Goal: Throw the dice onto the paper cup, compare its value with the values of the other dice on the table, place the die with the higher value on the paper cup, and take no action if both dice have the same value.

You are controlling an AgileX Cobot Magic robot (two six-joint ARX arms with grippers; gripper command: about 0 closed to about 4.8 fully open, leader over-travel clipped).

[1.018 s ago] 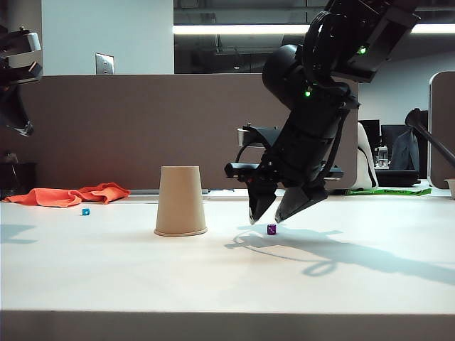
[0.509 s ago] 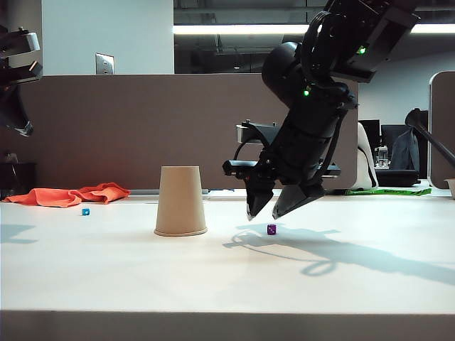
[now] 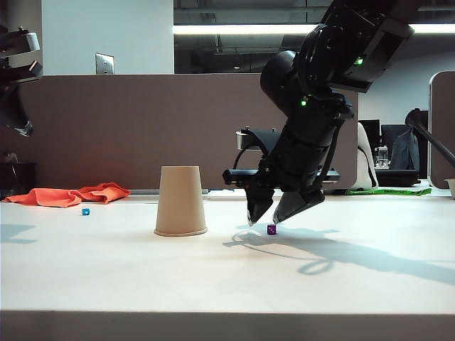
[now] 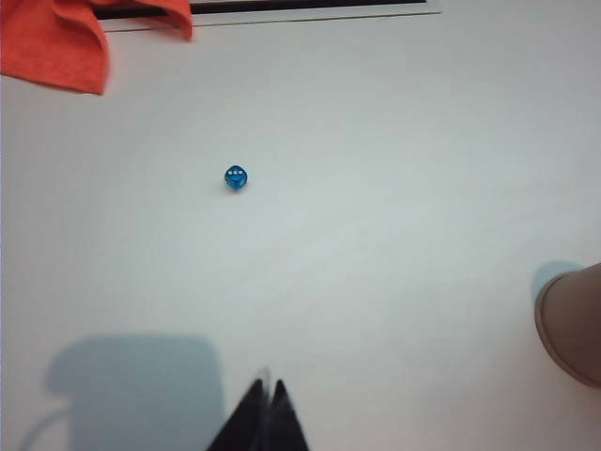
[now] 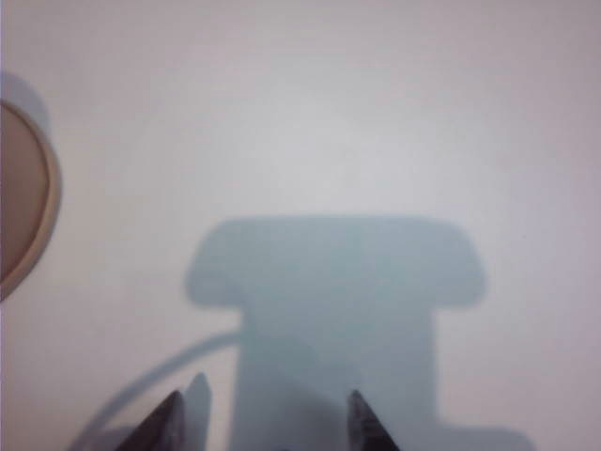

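- A plain tan tapered paper cup (image 3: 180,201) stands upside down on the white table (image 3: 106,270), wide rim down, a little left of the middle in the exterior view.
- The cup's flat upturned base carries nothing.
- A tiny dark purple cube die (image 3: 271,229) lies on the table to the right of the cup, well apart from it.
- The right gripper (image 3: 267,217), a black two-finger tool on a bulky black arm, points down and hangs just above the purple die.
- Its jaws are spread wide and hold nothing; the die lies roughly under the gap between the tips and is not touched by either.
- In the right wrist view the two dark fingertips (image 5: 174,425) stand well apart over the gripper's own shadow; the cup's rim (image 5: 28,202) shows at one edge, and the purple die is hidden from this camera.
- A tiny bright blue cube die (image 3: 85,212) rests on the far left of the table, near a crumpled orange cloth (image 3: 67,194) that lies along the far edge.
- The left gripper (image 4: 266,413) is held high at the left, well above the table; its dark jaws are pressed together on nothing.
- In the left wrist view the blue die (image 4: 236,178) shows pale pips, too small to count.
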